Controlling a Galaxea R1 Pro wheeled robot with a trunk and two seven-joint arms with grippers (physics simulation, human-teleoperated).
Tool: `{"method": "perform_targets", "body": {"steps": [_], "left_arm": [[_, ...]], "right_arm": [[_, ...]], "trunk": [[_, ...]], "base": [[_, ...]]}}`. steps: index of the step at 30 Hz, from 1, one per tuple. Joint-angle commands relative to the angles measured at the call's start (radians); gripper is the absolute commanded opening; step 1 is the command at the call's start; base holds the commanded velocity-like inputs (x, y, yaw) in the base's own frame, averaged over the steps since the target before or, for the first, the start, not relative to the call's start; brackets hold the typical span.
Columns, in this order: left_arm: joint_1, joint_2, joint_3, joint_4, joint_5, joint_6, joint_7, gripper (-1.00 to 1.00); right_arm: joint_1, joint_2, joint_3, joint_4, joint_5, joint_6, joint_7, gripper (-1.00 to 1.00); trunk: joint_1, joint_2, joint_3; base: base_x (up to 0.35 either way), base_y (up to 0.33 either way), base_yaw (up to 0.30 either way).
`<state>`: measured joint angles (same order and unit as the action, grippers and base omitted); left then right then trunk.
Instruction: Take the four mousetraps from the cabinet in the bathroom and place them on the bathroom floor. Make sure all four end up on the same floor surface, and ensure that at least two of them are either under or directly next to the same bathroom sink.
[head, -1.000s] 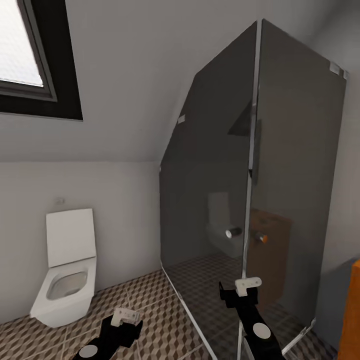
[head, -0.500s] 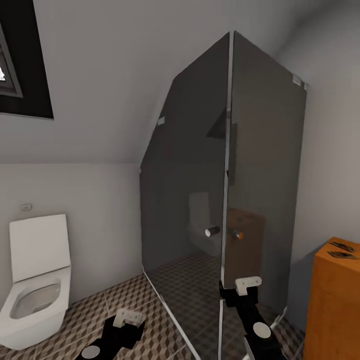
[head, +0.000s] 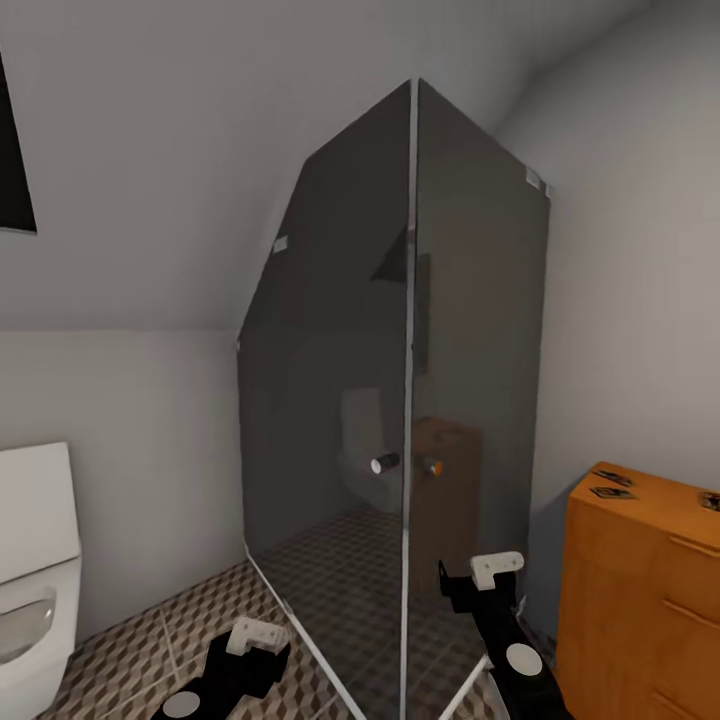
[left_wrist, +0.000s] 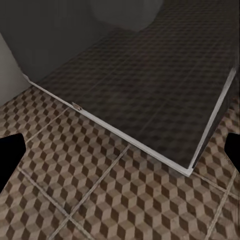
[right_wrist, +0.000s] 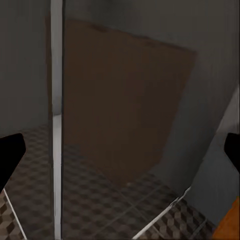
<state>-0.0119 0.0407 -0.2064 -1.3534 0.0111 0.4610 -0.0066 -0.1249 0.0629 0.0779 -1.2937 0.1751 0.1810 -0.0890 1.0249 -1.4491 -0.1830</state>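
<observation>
Mousetraps (head: 612, 477): small dark flat pieces lying on the top of the cabinet, far right in the head view; one near its far left corner, one just beside it, another at the picture's right edge (head: 711, 500). Too small to count all four or read their fittings.
Handling, judged: light, stiff little boards, thin and low on the wood. Likely hard to get fingers under; a pinch across the short edges looks best, staying off the sprung metal. Could skid on the smooth top.
Cabinet (head: 640, 590): orange-brown, drawer fronts with slim handles, standing against the right wall, just right of the shower.
Left gripper (head: 256, 640): low, over the tiles at near left, carrying nothing. In the left wrist view its two dark fingertips (left_wrist: 11, 155) sit wide apart with floor and the shower's glass and bottom rail between them.
Right gripper (head: 484, 590): raised in front of the shower's corner post, empty. Right wrist view has its dark tips at both edges, spread.
Bathroom floor (head: 150, 640): cube-pattern tiles, pale grout, flat and hard.
Room: sloped grey ceiling, dark-glass shower enclosure (head: 400, 400) in the middle, white toilet (head: 30, 590) at far left, window edge upper left.
Gap: cabinet well right of both grippers.
</observation>
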Motion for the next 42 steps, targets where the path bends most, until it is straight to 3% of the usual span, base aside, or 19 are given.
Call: {"method": "perform_targets", "body": {"steps": [1,42], "left_arm": [[0.0,0.001,-0.001,-0.002,0.001,0.005,-0.001,1.0],[0.0,0.001,-0.005,0.002,0.001,0.005,-0.001,1.0]], "right_arm": [[-0.001,0.0,0.002,-0.001,0.011,0.008,-0.005,1.0],[-0.001,0.0,0.002,-0.002,0.011,0.008,-0.005,1.0]], "trunk": [[0.0,-0.001,-0.001],[0.0,-0.001,0.03]], "base": [[0.0,0.0,-0.268],[0.0,0.0,-0.268]]}}
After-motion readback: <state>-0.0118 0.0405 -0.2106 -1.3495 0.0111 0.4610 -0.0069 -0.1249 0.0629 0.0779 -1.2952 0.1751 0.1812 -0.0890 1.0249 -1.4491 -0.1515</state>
